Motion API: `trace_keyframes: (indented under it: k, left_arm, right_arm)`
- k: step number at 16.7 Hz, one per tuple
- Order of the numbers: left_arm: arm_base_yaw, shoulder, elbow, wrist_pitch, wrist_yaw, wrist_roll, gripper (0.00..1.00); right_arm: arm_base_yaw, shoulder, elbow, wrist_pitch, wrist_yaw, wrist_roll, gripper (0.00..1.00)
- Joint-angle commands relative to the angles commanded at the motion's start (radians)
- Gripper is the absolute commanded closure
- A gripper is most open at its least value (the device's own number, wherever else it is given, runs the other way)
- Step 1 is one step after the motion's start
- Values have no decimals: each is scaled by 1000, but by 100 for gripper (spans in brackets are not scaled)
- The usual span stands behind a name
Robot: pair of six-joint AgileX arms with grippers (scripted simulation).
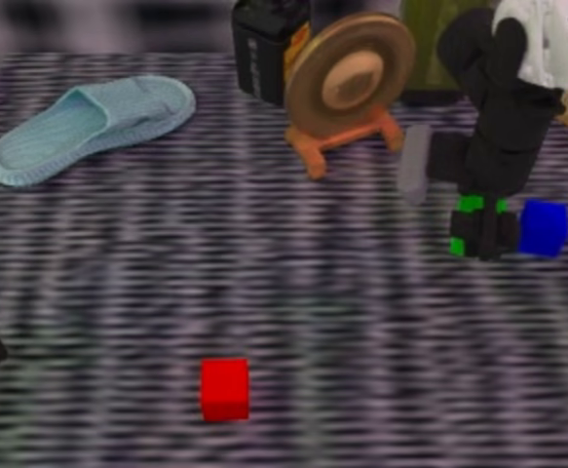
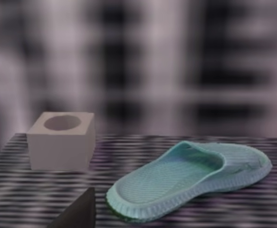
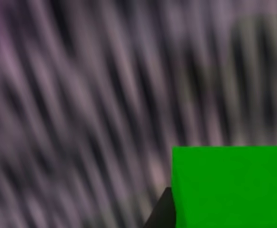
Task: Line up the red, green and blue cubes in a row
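— Where is the right end effector [image 1: 482,232]?

— Over the striped worktop [image 1: 361,322], clenched on the small bright green cube [image 1: 472,205], just beside the deep blue cube [image 1: 544,227].

— And the bright red cube [image 1: 224,389]?

— Well apart from the blue cube, toward the worktop's near left.

— The left end effector?

— Parked at the left edge, facing the pale teal slipper [image 2: 190,178]; I cannot tell its grip.
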Motion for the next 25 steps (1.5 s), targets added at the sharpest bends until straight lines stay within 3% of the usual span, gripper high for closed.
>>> trace_keyframes:
  k: [4, 11, 14, 20, 25]
  left_arm:
    - [0, 0, 0, 0, 0, 0, 0]
    - [0, 0, 0, 0, 0, 0, 0]
    - [0, 0, 0, 0, 0, 0, 0]
    - [0, 0, 0, 0, 0, 0, 0]
    - [0, 0, 0, 0, 0, 0, 0]
  right_arm:
    - [72, -14, -9, -3, -1, 40, 100]
    - [429, -87, -75, -19, -5, 237, 100]
    - [532, -116, -96, -20, -4, 300, 100]
    - [545, -117, -98, -17, -5, 313, 100]
    - [545, -69, -189, 127, -5, 317, 100]
